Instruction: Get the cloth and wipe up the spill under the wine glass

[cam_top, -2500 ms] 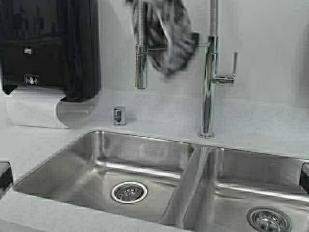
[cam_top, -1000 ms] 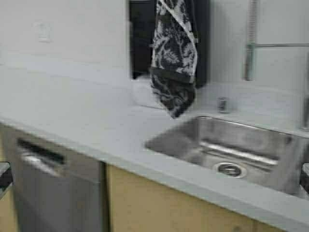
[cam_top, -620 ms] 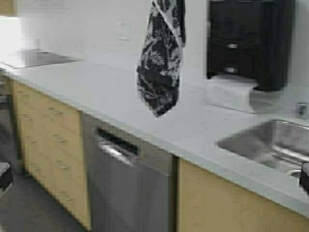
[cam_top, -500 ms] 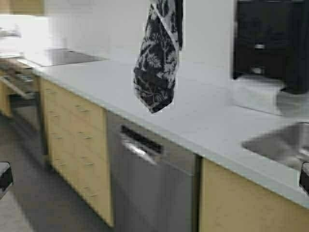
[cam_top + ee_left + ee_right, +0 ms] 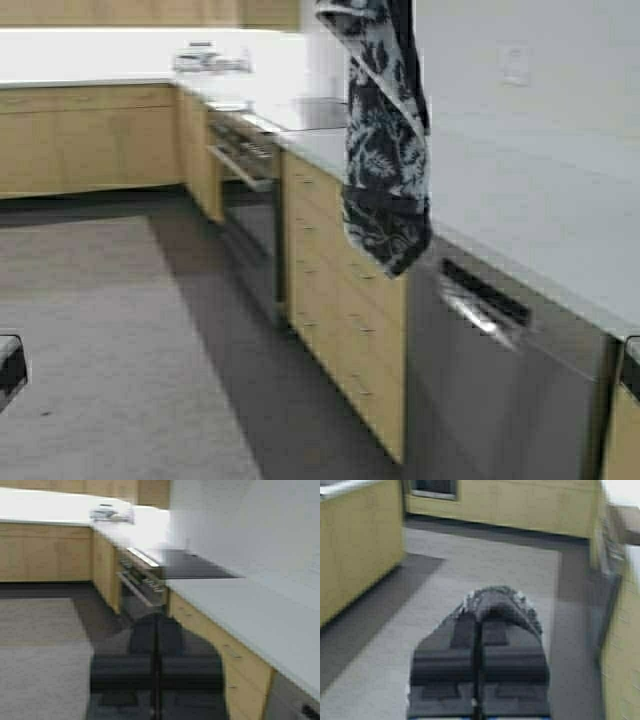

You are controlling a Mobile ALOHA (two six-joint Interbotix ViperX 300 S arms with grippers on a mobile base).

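The cloth [image 5: 385, 150], dark with a white-grey floral print, hangs limp from the top of the high view, in front of the counter. In the right wrist view my right gripper [image 5: 480, 622] is shut on the cloth [image 5: 495, 602], which bunches over its fingertips above the grey floor. In the left wrist view my left gripper [image 5: 156, 635] is shut and empty, held out in front of the cabinets. The wine glass and the spill are out of view.
A long pale counter [image 5: 530, 200] runs on the right over tan drawers [image 5: 340, 290], a steel dishwasher [image 5: 500, 370] and an oven [image 5: 245, 200]. More cabinets [image 5: 90, 140] line the back wall. Grey floor [image 5: 110, 350] spreads at the left.
The robot has turned left: the sink and towel dispenser have left the view, and the oven, back cabinets and floor have come in. The cloth still hangs from my right gripper.
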